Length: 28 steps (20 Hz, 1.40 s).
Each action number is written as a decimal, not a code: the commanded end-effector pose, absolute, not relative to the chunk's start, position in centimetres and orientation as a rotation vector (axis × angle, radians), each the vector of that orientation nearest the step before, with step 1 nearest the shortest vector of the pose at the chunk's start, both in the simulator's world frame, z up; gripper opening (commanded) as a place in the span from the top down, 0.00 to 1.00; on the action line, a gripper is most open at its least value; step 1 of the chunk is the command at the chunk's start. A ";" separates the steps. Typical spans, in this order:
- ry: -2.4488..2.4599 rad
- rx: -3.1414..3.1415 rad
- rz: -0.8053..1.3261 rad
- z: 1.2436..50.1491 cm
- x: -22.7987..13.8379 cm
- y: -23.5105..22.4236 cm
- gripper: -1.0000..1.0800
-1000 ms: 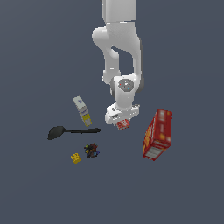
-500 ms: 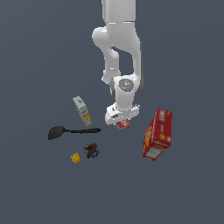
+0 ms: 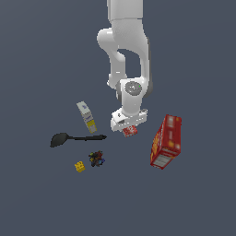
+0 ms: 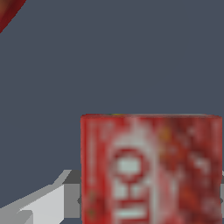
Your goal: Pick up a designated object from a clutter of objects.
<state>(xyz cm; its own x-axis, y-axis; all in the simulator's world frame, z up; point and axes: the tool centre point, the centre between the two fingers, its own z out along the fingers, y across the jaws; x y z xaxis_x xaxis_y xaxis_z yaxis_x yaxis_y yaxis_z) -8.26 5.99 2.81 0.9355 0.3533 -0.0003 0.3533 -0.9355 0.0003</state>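
Six items lie on the bench (image 3: 41, 198): black spoon (image 3: 76, 138), yellow block (image 3: 80, 166), dark lump (image 3: 97, 159), narrow white-yellow box (image 3: 86, 117), small red box (image 3: 130, 131) under the end effector (image 3: 129, 125), tall red carton (image 3: 167, 141). White lettering shows, unreadable. Grip cannot be told.

Exterior view high, looking down on whole arm (image 3: 126, 55) and scattered clutter, wrist view very close over red box (image 4: 151, 168), shared: red box (image 3: 130, 131), carton corner (image 4: 8, 13).
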 end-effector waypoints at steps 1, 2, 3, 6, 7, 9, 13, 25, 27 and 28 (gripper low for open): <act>0.564 3.090 0.001 3.7 -7.8 6.0 1.00; 0.564 3.090 0.001 4.1 -7.5 5.9 1.00; 0.564 3.090 0.001 4.5 -7.2 5.9 1.00; 0.564 3.090 0.001 6.2 -6.3 5.9 1.00; 0.564 3.090 0.001 6.8 -5.9 5.9 1.00; 0.565 3.091 0.001 8.2 -5.1 5.8 1.00; 0.565 3.092 0.001 11.4 -3.2 5.8 1.00; 0.566 3.092 0.001 21.4 2.8 5.5 1.00; 0.566 3.092 0.001 23.0 3.8 5.4 1.00; 0.566 3.092 0.001 23.8 4.3 5.4 1.00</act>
<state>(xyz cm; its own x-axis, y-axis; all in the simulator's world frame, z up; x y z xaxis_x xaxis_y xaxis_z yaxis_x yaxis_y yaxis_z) 3.60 5.45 22.57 0.9352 0.3540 0.0017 0.3540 -0.9352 -0.0012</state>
